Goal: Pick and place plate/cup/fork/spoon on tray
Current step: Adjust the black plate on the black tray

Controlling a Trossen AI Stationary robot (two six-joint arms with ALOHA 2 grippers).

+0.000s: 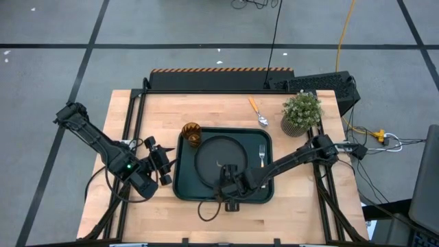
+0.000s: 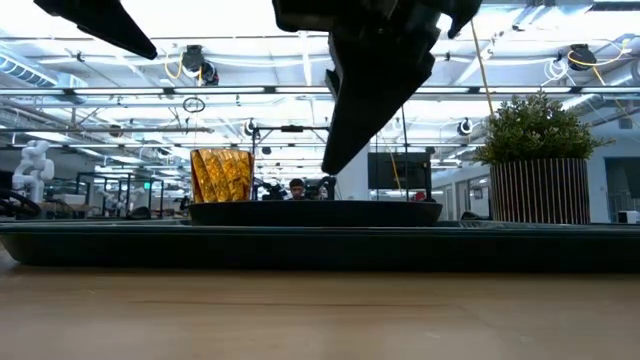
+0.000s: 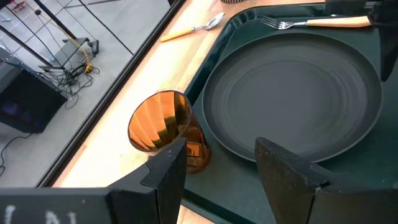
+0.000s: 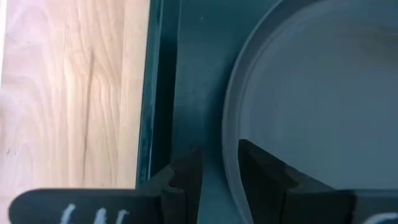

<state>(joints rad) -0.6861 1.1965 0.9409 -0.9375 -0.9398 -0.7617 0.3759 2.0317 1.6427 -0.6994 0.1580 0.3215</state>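
Note:
The dark round plate (image 1: 221, 156) lies flat on the green tray (image 1: 184, 185). The amber cup (image 1: 191, 134) stands upright in the tray's far left corner. The fork (image 1: 261, 156) lies on the tray's right side. The spoon (image 1: 258, 112) lies on the table beyond the tray. My right gripper (image 1: 228, 181) hangs over the plate's near rim (image 4: 229, 149), slightly open, one finger on each side of the rim; in the low view its tip (image 2: 335, 168) is above the plate (image 2: 315, 211). My left gripper (image 3: 217, 155) is open just left of the tray, facing the cup (image 3: 163, 127).
A potted plant (image 1: 300, 113) stands at the table's far right, with a black box (image 1: 322, 84) behind it. My right gripper's dark cable loop (image 1: 207, 210) hangs above the wood at the tray's near edge. Bare wood shows left of the tray and along the near edge.

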